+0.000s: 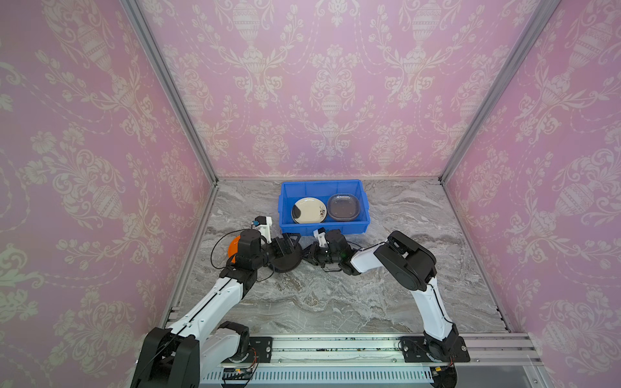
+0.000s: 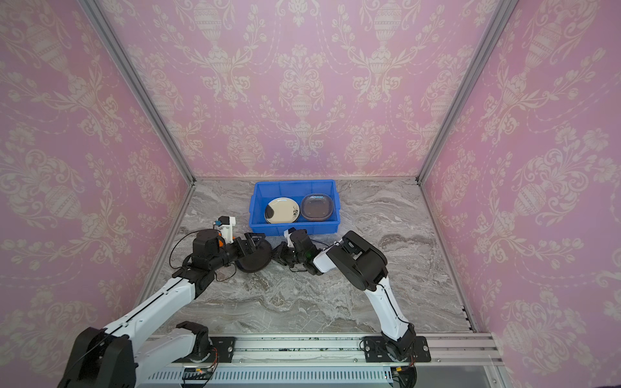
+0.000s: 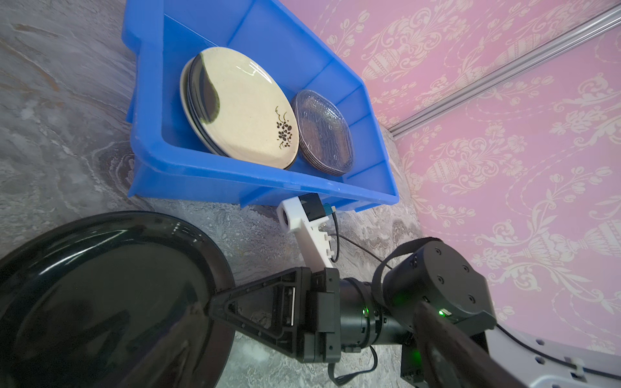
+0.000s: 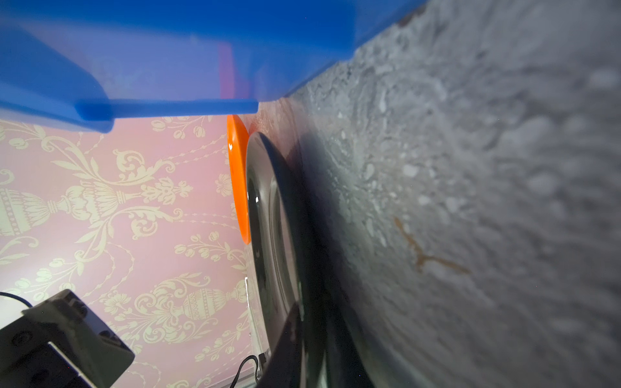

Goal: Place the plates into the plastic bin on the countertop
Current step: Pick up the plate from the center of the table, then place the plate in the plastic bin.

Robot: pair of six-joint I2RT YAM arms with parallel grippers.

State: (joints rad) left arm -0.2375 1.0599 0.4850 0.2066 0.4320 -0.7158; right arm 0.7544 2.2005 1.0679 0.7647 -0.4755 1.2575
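A blue bin (image 1: 324,227) at the tabletop's (image 1: 336,302) far edge is loaded with two stacks, cream plate (image 1: 309,210) and glass plate (image 1: 343,206) uppermost; black plate (image 1: 285,261) and orange plate (image 1: 232,248) are laid before it.

The plastic bin (image 1: 324,229) is blue; the countertop (image 1: 336,295) is grey, white-veined marble. Plates: cream plate (image 1: 311,211) with dark floral marks, smoky textured glass plate (image 1: 343,206), black plate (image 1: 285,262), orange plate (image 1: 232,247).

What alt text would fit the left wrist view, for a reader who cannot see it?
A glossy black plate fills the foreground on a grey marble countertop, with the right gripper at its rim. Behind it, a blue plastic bin holds a stack topped by a cream plate, beside a stack of textured glass plates. Pink wallpaper lies beyond.
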